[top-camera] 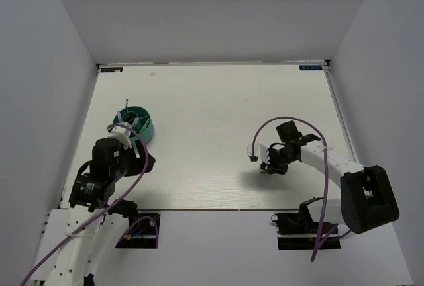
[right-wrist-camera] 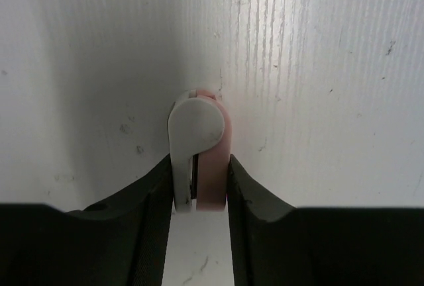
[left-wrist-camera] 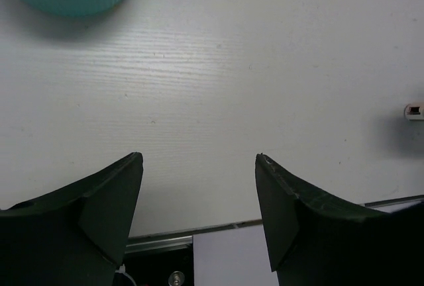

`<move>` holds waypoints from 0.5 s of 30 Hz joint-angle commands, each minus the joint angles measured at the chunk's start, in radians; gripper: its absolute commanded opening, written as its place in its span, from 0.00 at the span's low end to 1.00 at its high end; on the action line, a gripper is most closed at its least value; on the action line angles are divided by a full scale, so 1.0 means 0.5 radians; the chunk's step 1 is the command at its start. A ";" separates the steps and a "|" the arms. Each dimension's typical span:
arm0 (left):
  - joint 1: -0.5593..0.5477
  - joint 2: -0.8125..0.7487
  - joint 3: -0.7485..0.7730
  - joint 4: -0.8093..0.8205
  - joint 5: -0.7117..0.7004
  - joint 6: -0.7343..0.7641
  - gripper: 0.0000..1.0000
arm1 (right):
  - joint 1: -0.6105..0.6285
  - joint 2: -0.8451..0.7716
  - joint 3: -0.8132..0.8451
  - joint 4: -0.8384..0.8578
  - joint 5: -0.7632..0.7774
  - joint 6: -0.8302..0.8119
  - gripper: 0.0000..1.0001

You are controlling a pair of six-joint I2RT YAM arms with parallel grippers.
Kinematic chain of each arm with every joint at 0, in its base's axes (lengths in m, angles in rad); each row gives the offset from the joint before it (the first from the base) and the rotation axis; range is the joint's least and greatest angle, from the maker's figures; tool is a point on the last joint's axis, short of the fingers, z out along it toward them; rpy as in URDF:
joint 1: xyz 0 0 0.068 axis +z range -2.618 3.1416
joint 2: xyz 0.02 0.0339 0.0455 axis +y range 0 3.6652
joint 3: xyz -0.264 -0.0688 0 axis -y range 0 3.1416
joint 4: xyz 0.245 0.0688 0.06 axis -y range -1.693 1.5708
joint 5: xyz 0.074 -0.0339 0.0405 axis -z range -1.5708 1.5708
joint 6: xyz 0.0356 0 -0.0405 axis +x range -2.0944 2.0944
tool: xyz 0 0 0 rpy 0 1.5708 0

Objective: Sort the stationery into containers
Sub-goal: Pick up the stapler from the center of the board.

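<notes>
The right gripper (right-wrist-camera: 199, 161) has its jaws clamped on the pink-and-white block (right-wrist-camera: 199, 124). One finger presses the white face and the other the pink. The block's rounded end juts past the fingertips toward the worktop (top-camera: 218, 100); I cannot tell whether it touches. From overhead, gripper and block sit toward 4 o'clock of the worktop's centre, over a soft shadow and well in from the right edge. The near edge lies at their 6 o'clock, not far off. Bare board spreads from their 9 o'clock round through 12 to 2.

The teal holder (top-camera: 147, 130) stands toward 9 o'clock of centre, near the left edge and well apart from the block. A thin dark stem (top-camera: 126, 104) rises at its far rim. The rest of its contents are too small to make out.

The left gripper (left-wrist-camera: 199, 157) hangs with its jaws spread wide and nothing between them, over bare worktop near the holder's 5 o'clock. In the left wrist view the holder's ribbed wall fills the 11 o'clock corner. The worktop's near edge runs across at 6 o'clock, under the fingertips. A small white piece (left-wrist-camera: 414, 110) shows at the 3 o'clock border; what it is cannot be told.

White walls (top-camera: 40, 67) close the left, far and right sides of the worktop.
</notes>
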 commanded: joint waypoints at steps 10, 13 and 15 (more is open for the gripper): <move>-0.002 -0.092 0.447 -0.037 -0.510 -0.136 0.76 | 0.370 0.698 1.682 -0.899 0.141 -0.436 0.00; 0.001 -0.159 0.454 0.046 -0.624 -0.161 0.76 | 0.567 0.864 1.989 -0.673 0.233 -0.448 0.00; -0.002 -0.196 0.454 0.055 -0.688 -0.161 0.76 | 0.717 0.902 1.944 -0.186 0.288 -0.506 0.00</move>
